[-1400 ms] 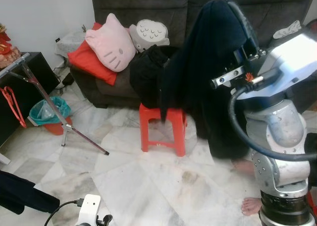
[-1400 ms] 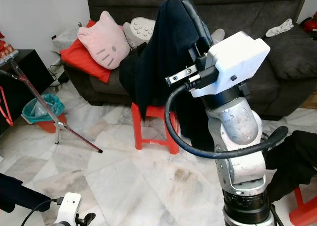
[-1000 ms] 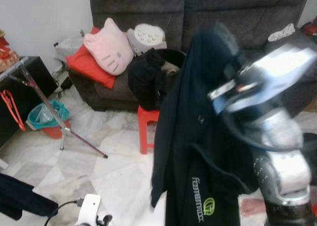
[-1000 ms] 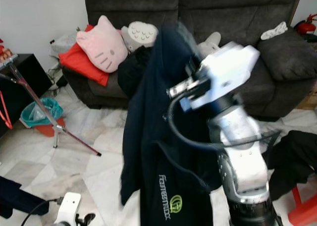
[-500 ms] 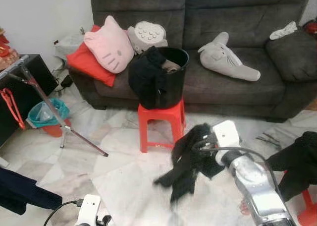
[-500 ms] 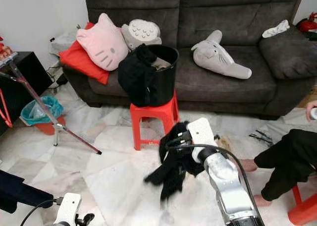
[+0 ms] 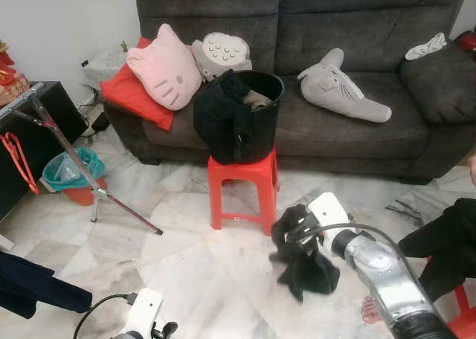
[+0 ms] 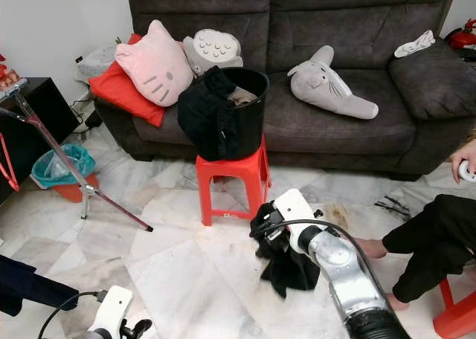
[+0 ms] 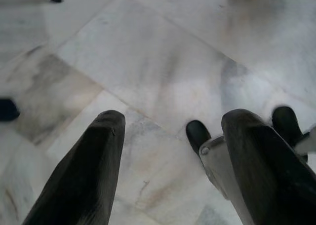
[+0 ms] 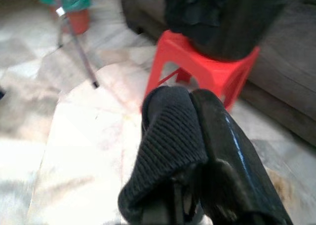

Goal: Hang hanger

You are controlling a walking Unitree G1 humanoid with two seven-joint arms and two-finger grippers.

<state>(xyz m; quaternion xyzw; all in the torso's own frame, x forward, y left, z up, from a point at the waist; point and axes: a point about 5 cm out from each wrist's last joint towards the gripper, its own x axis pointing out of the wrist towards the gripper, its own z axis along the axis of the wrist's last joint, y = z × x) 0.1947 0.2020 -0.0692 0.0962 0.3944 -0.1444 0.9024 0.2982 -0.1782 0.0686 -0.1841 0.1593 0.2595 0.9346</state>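
A black garment (image 7: 306, 263) hangs bunched from my right gripper (image 7: 292, 232) above the marble floor just right of the red stool (image 7: 242, 186). In the right wrist view the fingers (image 10: 217, 131) are shut on a ribbed fold of that black cloth (image 10: 165, 136). My left gripper (image 9: 168, 124) hangs low over the bare floor, open, nothing between its fingers. On the stool stands a black bucket (image 7: 264, 120) with dark clothes spilling over its rim.
A grey sofa (image 7: 372, 27) with cushions and plush toys fills the back. A metal stand leg (image 7: 71, 160), a teal bin (image 7: 71, 172) and a red looped thing (image 7: 16, 157) are at the left. A person's leg (image 7: 446, 235) and bare foot (image 7: 370, 308) are at the right.
My right arm came down from head height, where the garment hung before the camera, to a lower height still above the floor. Since half a second ago the garment has shifted right and settled lower.
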